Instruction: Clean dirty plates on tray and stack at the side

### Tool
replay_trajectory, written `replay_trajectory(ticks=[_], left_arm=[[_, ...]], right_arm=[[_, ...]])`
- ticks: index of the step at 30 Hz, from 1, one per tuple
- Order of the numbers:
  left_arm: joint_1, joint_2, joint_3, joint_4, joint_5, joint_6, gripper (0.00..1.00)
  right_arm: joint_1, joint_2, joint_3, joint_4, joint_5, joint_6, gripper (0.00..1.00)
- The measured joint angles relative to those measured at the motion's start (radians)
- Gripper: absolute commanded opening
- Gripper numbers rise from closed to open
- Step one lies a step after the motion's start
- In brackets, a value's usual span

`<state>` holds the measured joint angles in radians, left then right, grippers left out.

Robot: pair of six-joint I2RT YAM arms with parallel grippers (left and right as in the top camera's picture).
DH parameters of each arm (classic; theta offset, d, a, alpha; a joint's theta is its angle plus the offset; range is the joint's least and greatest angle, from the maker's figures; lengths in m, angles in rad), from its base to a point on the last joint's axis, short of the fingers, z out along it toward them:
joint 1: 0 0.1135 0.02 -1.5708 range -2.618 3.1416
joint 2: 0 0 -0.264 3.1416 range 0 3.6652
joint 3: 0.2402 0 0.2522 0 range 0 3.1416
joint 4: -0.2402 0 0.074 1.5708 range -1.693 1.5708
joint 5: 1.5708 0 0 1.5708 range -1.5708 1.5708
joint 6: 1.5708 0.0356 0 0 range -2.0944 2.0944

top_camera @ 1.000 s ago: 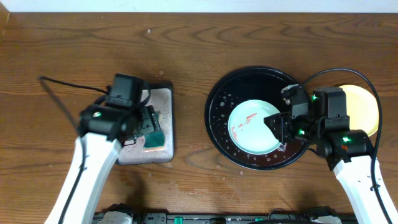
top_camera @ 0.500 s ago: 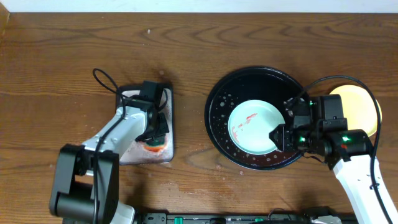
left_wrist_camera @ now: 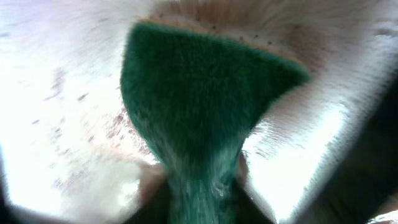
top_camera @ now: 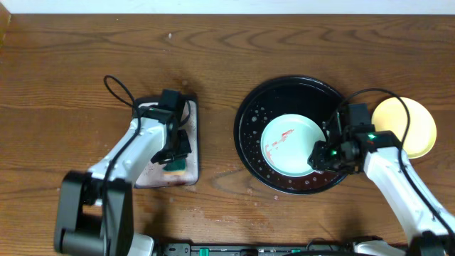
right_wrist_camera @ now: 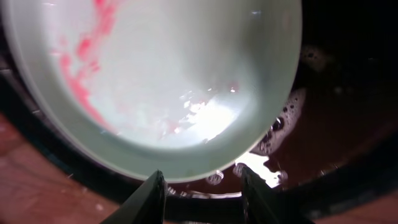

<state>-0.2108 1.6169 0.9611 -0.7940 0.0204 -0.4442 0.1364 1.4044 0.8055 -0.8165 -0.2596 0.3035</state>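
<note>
Overhead: my left gripper (top_camera: 175, 153) is down over the small silver tray (top_camera: 151, 174) on the left of the table (top_camera: 71, 57), with a bit of green sponge (top_camera: 176, 168) showing under it; the jaws can't be read from up there. The left wrist view settles it: the sponge (left_wrist_camera: 199, 106) fills the frame, wide at the top and squeezed to a narrow waist at the bottom where my fingers are, so I'm clamped on the sponge, with the wet silver tray (left_wrist_camera: 56, 93) behind it. The fingers themselves are dark and blurred. My right gripper (top_camera: 320, 158) sits inside the black tray (top_camera: 250, 117), at the right edge of the pale plate (top_camera: 288, 146), which lies flat near the tray's middle. Overhead also shows the red sauce (top_camera: 277, 139) on the plate's left half and a yellow plate (top_camera: 409, 124) on the table just right of the tray, partly behind my arm. The right wrist view can't see that one, but it shows my right gripper (right_wrist_camera: 202, 173) with its fingers apart and nothing between them, the tips just short of the pale plate (right_wrist_camera: 174, 74) rim. It also shows sauce (right_wrist_camera: 74, 68) streaks close up and suds (right_wrist_camera: 277, 124) on the wet black tray (right_wrist_camera: 336, 124) floor.
</note>
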Motion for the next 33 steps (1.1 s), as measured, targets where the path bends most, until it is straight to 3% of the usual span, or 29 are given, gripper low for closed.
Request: replay_trajectory(ticks=[4, 7, 9, 11, 13, 20, 28, 33], left_arm=[[0.000, -0.106, 0.003, -0.014, 0.000, 0.000, 0.48], [0.000, -0.127, 0.006, -0.013, 0.000, 0.000, 0.49], [0.000, -0.121, 0.006, -0.008, 0.000, 0.000, 0.50], [0.000, -0.113, 0.005, 0.000, 0.000, 0.000, 0.51], [0.000, -0.106, 0.003, 0.004, 0.000, 0.001, 0.52], [0.000, -0.087, -0.015, 0.005, 0.000, 0.024, 0.56], [0.000, -0.087, -0.018, 0.006, -0.001, 0.031, 0.62], [0.000, -0.087, -0.018, 0.011, -0.001, 0.031, 0.62]], right_arm=[[0.000, 0.097, -0.009, 0.034, 0.003, 0.008, 0.31], [0.003, 0.153, -0.009, 0.103, -0.010, 0.032, 0.20], [-0.001, 0.205, -0.014, 0.130, -0.021, 0.049, 0.05], [0.000, 0.212, -0.013, 0.170, -0.024, 0.065, 0.01], [0.000, 0.217, -0.012, 0.174, -0.026, 0.080, 0.25], [0.001, 0.190, -0.011, 0.156, -0.040, 0.006, 0.22], [0.001, -0.049, -0.011, -0.044, 0.029, 0.050, 0.34], [0.001, -0.054, -0.059, 0.024, 0.066, 0.126, 0.38]])
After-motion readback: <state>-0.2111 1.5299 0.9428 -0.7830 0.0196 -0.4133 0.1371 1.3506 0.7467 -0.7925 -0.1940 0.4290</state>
